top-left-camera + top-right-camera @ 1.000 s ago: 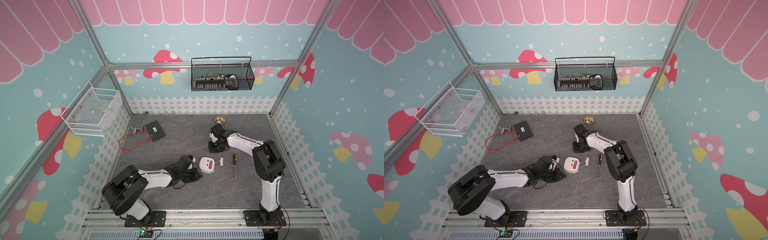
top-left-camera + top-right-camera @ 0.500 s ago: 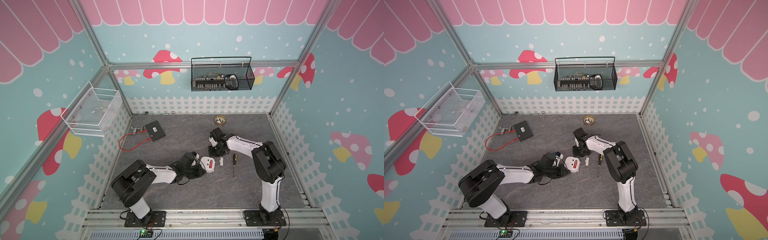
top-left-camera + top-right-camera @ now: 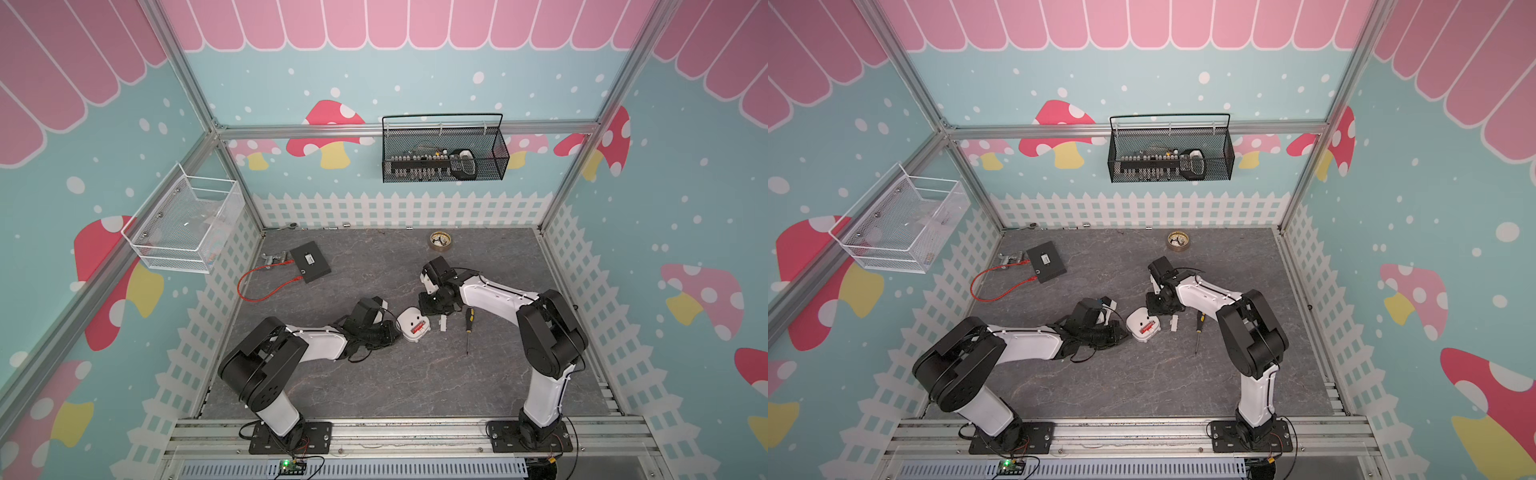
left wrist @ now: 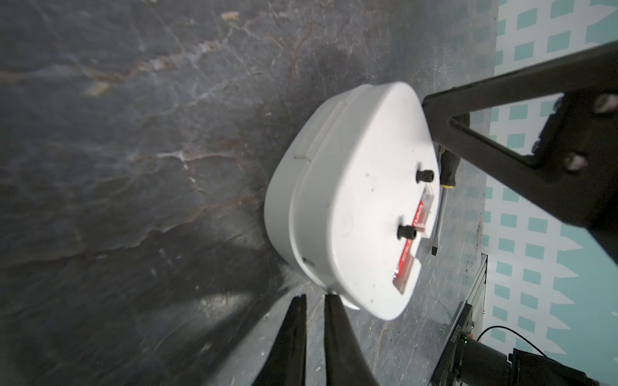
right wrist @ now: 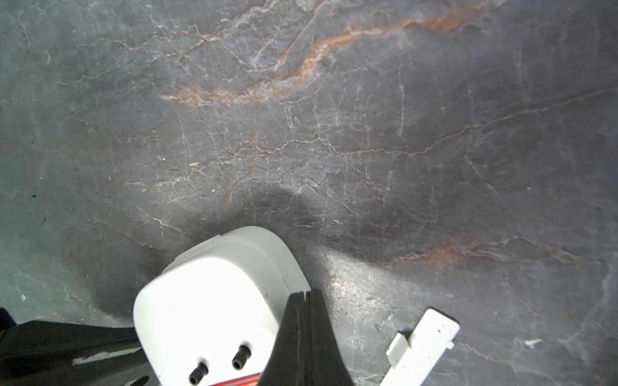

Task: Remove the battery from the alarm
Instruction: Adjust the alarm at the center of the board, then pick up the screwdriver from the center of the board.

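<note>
The alarm (image 4: 351,200) lies face down on the counter (image 4: 133,133). The battery (image 4: 409,247) sits in its open back recess, lengthwise along the edge far from the left fingers (image 4: 294,334), which are barely parted and empty. The right fingers (image 5: 321,334), pressed together, are nearer.

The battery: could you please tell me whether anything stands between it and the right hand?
Nothing visible does: the cover plate lies beside the alarm, the battery sits exposed in its open recess, and the shut right hand is at the alarm's edge.
</note>
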Controlling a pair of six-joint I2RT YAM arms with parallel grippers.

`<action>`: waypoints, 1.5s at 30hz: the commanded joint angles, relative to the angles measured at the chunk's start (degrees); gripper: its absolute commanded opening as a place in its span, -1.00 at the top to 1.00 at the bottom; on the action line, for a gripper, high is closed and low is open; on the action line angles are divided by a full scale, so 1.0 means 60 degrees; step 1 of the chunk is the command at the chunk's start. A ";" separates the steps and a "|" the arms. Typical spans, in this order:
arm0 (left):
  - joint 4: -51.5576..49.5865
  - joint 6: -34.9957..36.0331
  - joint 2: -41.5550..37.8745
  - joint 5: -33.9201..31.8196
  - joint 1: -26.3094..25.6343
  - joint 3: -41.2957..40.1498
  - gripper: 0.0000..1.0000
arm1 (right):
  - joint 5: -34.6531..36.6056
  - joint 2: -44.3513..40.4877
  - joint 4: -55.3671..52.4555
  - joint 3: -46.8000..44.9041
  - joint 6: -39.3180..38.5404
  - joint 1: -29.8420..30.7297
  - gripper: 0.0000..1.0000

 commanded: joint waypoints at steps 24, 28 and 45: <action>-0.3381 0.1305 -0.4448 -0.1214 0.1120 -0.0072 -0.35 | 0.2527 -0.2474 -0.0703 -0.2365 0.1348 -0.1561 0.19; -0.3453 0.1318 -0.4598 -0.1198 0.1186 -0.0122 -0.35 | 0.2430 -0.2409 -0.0600 -0.2300 0.1162 -0.1929 0.17; -0.3339 0.1290 -0.4547 -0.1144 0.1282 -0.0350 -0.35 | 0.1754 -0.0572 -0.0007 -0.1543 0.0674 -0.2547 0.07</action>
